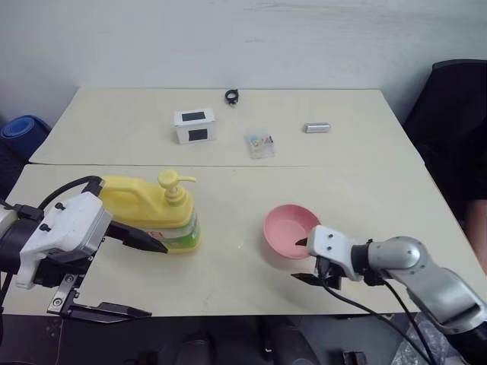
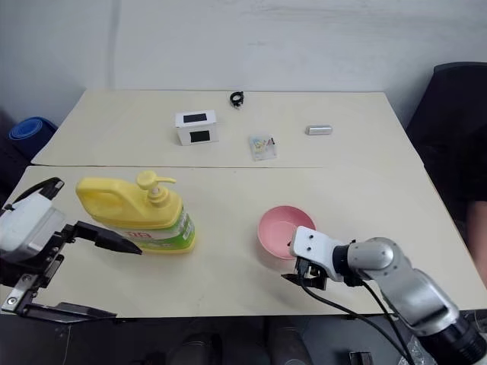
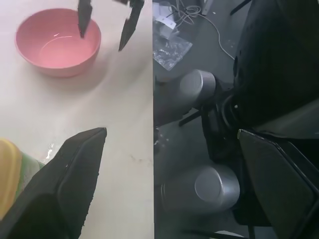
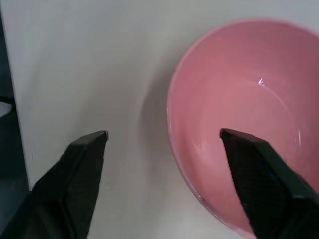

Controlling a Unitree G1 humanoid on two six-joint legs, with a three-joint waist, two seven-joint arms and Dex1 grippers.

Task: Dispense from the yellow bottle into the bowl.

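Bowl (image 4: pixel 249 119) rim sits between my open, empty right gripper (image 4: pixel 162 137) fingers; I close squarely, left gripper (image 1: pixel 137 277) wide open, empty.

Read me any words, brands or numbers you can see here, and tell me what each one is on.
No text can be read.
yellow bottle: its green-white label carries red marks, too blurred to read.
small white box: dark panels, no legible characters.
clear packet: coloured print, too small to read.

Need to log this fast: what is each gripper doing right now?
Left gripper: open, holding nothing.
Right gripper: open, straddling the bowl rim, not gripping.
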